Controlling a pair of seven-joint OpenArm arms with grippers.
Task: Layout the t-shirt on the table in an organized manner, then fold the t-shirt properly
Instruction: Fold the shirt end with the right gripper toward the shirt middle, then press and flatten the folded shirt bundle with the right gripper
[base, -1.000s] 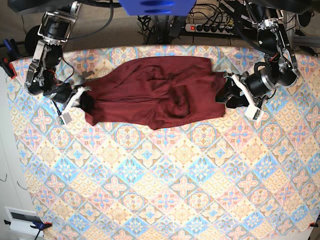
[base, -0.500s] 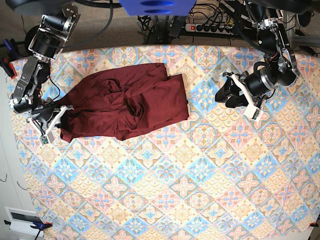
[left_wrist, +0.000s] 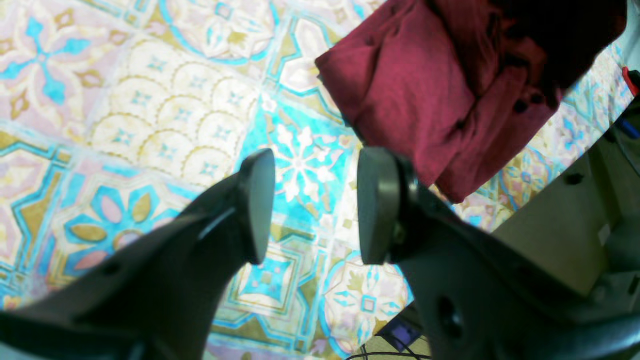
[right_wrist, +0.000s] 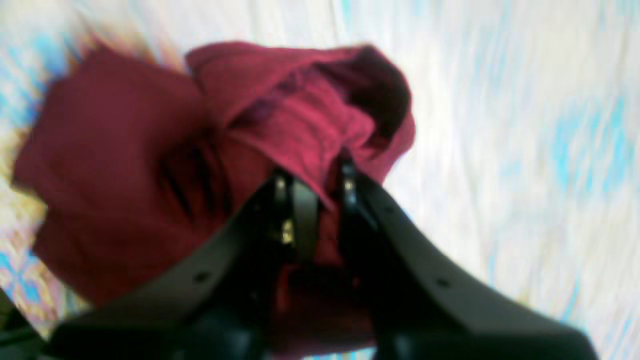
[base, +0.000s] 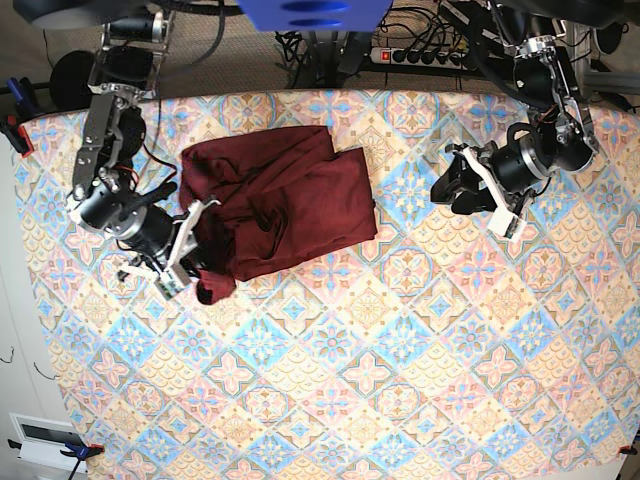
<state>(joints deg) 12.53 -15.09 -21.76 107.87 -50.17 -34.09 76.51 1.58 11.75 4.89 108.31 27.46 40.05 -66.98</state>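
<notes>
The near half of the wide bench, draped in a tile-patterned cloth of pastel blue, pink and cream diamonds, lies bare in the base view. Farther back on that view's left, the right gripper pinches a fold of the plain dark maroon short-sleeved jersey t-shirt; the right wrist view, though blurred, shows its black fingers pressed together on red cloth, with the t-shirt bunched ahead of them. A second ago this gripper held the garment by its left edge and the shirt was stretched wide between both arms; half a second ago it had dragged the cloth farther left and nearer. Now it sits more toward the middle, with the held part doubled inward so the shirt forms a crumpled, roughly square heap left of centre.

Across the bench on the base view's right, well apart from the cloth, the left gripper hovers with jaws spread and nothing between them. Its wrist view shows the two dark pads parted over a blue floral tile of the bench, the shirt's edge lying beyond them. A second ago this gripper met the shirt's right edge; it has stood in the same spot since letting go.

At the base view's near left corner, off the bench, a white power strip lies among black cables.
</notes>
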